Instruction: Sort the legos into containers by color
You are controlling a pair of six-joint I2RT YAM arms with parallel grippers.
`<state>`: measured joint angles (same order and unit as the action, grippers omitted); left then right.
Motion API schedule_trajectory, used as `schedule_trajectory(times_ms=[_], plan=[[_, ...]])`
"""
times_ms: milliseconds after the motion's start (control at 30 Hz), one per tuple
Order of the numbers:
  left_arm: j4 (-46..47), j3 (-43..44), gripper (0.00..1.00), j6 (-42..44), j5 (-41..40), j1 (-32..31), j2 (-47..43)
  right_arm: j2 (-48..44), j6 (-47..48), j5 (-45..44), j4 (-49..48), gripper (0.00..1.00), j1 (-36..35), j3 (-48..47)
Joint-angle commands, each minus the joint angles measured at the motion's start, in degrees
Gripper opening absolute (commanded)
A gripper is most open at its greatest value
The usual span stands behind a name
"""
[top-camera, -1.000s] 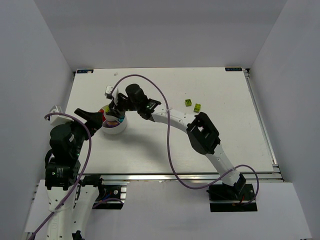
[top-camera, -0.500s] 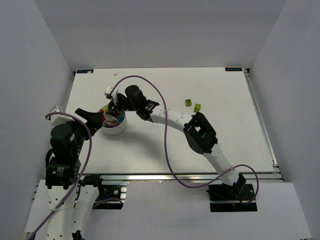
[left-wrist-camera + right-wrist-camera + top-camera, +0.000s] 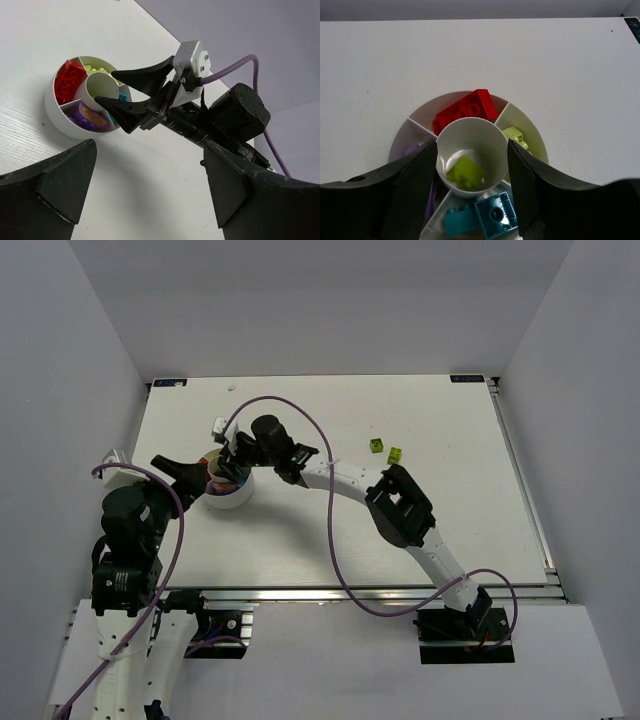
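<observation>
The white round dish has wedge compartments around a centre cup. Red bricks, a lime brick, teal bricks and a purple brick lie in separate wedges. Another lime brick lies in the centre cup. My right gripper is open, empty, and straddles the centre cup; it also shows in the top view and the left wrist view. My left gripper is open and empty, high over the table just left of the dish. Two lime bricks lie on the table to the right.
The right arm stretches across the table's middle toward the dish, with its purple cable looping over it. The white table has a raised rail on its right edge.
The right arm has shifted slightly left over the dish. The left arm has hardly moved.
</observation>
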<state>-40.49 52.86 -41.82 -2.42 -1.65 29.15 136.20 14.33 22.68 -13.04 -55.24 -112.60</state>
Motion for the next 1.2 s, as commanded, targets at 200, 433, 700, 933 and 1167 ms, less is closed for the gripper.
schedule_trajectory(times_ms=[200,433,700,933,1167], plan=[[0.6,0.3,0.96,-0.3,0.6,0.2,-0.2,-10.7,-0.5,0.1,-0.9,0.64,2.5,1.3],[7.1,-4.9,0.82,-2.3,7.5,0.2,-0.8,-23.0,2.0,2.5,10.9,0.51,12.3,10.7],[16.3,-11.7,0.58,-5.5,14.6,0.2,-0.1,-27.4,-2.9,-14.7,33.8,0.34,31.1,18.7],[16.6,-13.5,0.71,-6.9,15.1,0.2,0.6,-29.6,-10.7,-25.6,33.7,0.74,40.9,27.8],[16.6,-15.6,0.73,-7.7,15.1,0.2,0.6,-26.5,-15.4,-23.6,33.1,0.78,41.7,28.8]])
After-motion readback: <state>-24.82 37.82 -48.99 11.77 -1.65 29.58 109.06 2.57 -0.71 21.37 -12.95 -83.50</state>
